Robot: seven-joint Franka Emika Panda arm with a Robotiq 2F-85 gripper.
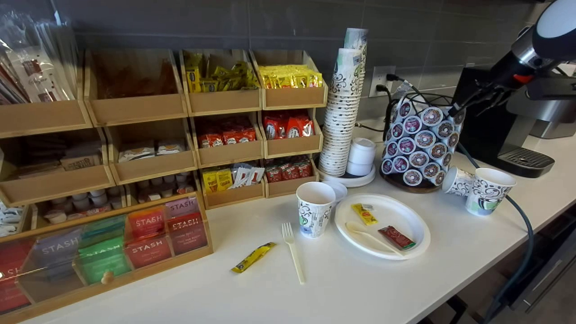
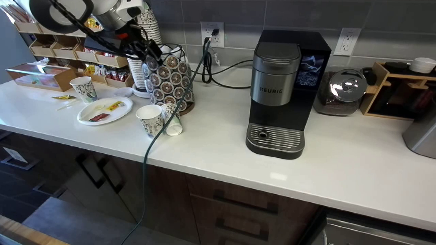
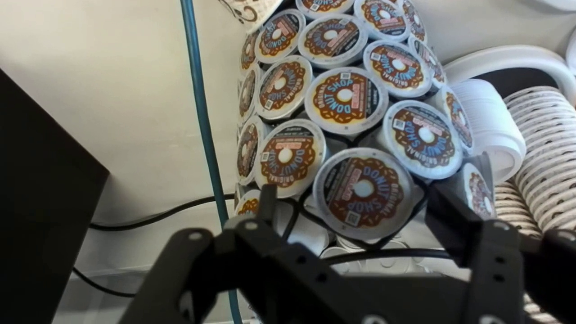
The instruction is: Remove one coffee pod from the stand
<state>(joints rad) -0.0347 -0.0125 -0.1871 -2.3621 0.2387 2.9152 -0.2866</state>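
The stand is a round black wire holder on a dark wooden base [image 1: 411,186], and it also shows in the wrist view [image 3: 373,246] by its wire loops. It is filled with rows of white-rimmed coffee pods with brown donut-print lids. One top-row pod [image 3: 363,193] sits in its loop between my fingertips in the wrist view. My gripper [image 3: 354,202] is open, with one finger on either side of that pod and a gap on both sides. In both exterior views the gripper [image 1: 468,104] [image 2: 150,54] is at the stand's upper edge, tilted downward.
A tall paper cup stack [image 1: 342,112] and foam lids [image 1: 361,155] stand beside the stand. Two paper cups [image 2: 150,119] [image 2: 173,124] and a teal cable [image 2: 150,146] are in front. A black coffee machine [image 2: 276,81], power cords [image 2: 207,68] and a plate [image 1: 342,220] are nearby.
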